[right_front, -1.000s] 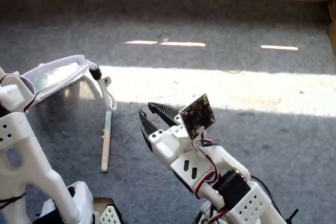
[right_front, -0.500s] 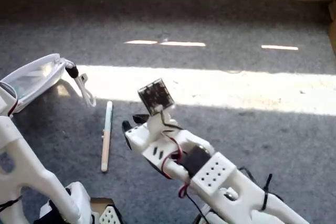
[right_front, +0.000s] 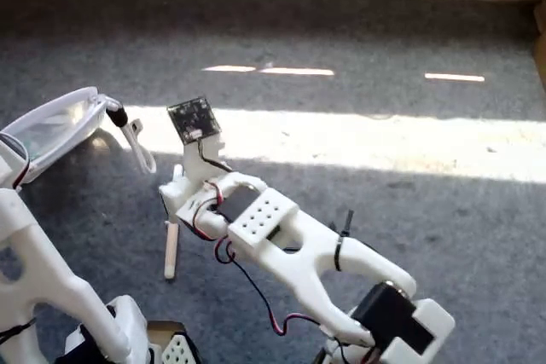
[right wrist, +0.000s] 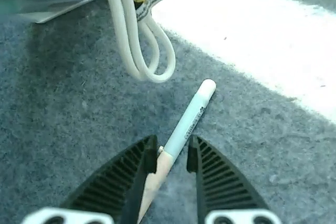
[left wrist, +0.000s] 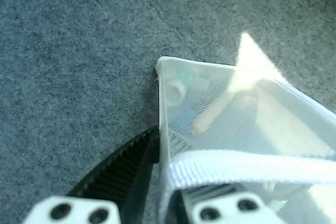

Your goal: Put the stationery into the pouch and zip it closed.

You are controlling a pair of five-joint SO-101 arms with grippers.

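My left gripper (left wrist: 164, 184) is shut on the edge of a clear mesh pouch (left wrist: 236, 124) and holds it above the carpet at the far left (right_front: 55, 125). Some stationery shows inside it. A white pen (right_front: 171, 249) lies on the grey carpet below the pouch's mouth. My right arm stretches over the pen. My right gripper (right wrist: 171, 153) stands open, low over the carpet, with its two black fingers on either side of the pen (right wrist: 189, 116) near its middle. Neither finger touches the pen; both are still a little above it.
A white cord loop (right wrist: 144, 51) with a tag hangs from the pouch's zip end (right_front: 136, 147), just beyond the pen's tip. A bright sunlit strip (right_front: 384, 147) crosses the carpet. Open carpet lies to the right.
My right arm has swung left and down from beside the pen until its gripper is over it. The left arm drew the pouch a little to the left, then held still.
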